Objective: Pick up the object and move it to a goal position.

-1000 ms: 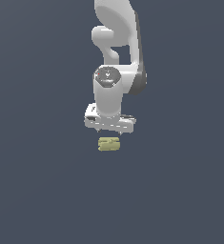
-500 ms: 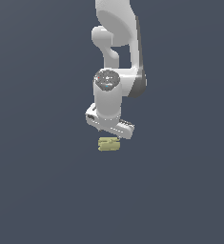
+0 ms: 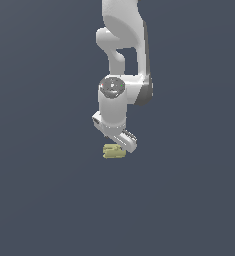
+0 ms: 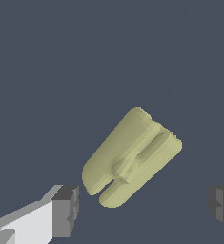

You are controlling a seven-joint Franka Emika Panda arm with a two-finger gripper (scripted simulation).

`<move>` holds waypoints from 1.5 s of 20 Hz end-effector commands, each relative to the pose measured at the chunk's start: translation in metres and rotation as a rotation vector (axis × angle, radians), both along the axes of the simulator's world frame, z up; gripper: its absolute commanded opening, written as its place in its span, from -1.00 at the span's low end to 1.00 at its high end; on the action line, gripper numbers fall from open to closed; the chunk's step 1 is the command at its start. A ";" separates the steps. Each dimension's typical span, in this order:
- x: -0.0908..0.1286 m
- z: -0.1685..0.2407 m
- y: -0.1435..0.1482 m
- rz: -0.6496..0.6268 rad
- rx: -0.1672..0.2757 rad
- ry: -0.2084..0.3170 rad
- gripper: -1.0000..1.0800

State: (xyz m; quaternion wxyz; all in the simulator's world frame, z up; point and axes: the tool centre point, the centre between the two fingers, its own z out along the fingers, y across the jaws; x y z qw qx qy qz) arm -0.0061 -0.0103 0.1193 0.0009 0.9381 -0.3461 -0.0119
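1. My gripper stands with its jaws wide apart; in the wrist view one dark pad shows at 7 o'clock and the other at 4 o'clock.
2. The block lies between their lines but beyond the tips, untouched; it sits slantwise, its long axis running from 7 to 1 o'clock.
3. In the exterior view the block rests on the grey floor, just beneath my hand, at about 6 o'clock from it.
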 end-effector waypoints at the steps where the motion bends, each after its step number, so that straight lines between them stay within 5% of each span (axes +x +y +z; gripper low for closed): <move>1: 0.001 -0.003 0.000 -0.072 -0.002 -0.003 0.92; 15: 0.004 -0.013 -0.003 -0.385 -0.010 -0.018 0.92; 30: 0.004 -0.025 -0.003 -0.439 -0.011 -0.021 0.92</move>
